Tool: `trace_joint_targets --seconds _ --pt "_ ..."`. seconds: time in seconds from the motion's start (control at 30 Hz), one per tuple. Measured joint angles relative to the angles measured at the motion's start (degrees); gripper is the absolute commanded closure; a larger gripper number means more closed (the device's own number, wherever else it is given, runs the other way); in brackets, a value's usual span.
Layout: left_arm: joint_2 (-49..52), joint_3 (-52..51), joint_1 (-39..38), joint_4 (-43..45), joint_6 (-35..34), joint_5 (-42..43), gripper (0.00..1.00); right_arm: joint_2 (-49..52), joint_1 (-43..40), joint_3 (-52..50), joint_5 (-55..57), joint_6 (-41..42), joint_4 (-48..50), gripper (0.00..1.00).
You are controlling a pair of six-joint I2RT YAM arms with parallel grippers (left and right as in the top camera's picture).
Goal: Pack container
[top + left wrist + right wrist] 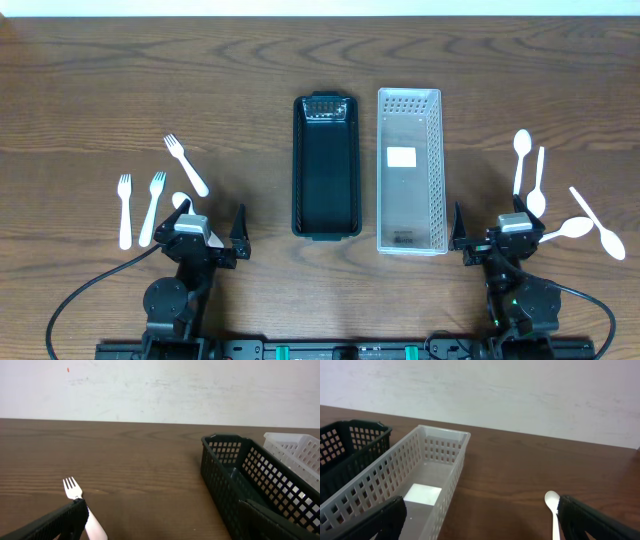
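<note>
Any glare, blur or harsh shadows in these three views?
Overhead: even light, faint shadows, one bright reflection at the far end of the black basket. Left wrist: sharp, fork crisp. Right wrist: sharp, white basket evenly lit, no glare.

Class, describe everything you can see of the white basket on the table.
The white basket is a long, narrow rectangular bin of pale, translucent-looking plastic, its walls pierced by rows of small square holes. It stands upright on the wooden table, parallel to the black basket on its left, a gap between them. Inside lies no cutlery; only a white rectangular label shows on its floor. Nothing but the table touches it.
</note>
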Motion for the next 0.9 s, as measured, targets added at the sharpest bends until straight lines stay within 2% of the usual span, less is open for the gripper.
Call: trace_joint_targets --seconds 0.9 --pt "0.0 0.0 0.0 0.0 0.0 0.0 0.02 0.0 0.0 0.0 0.0 0.0 0.0 0.01"
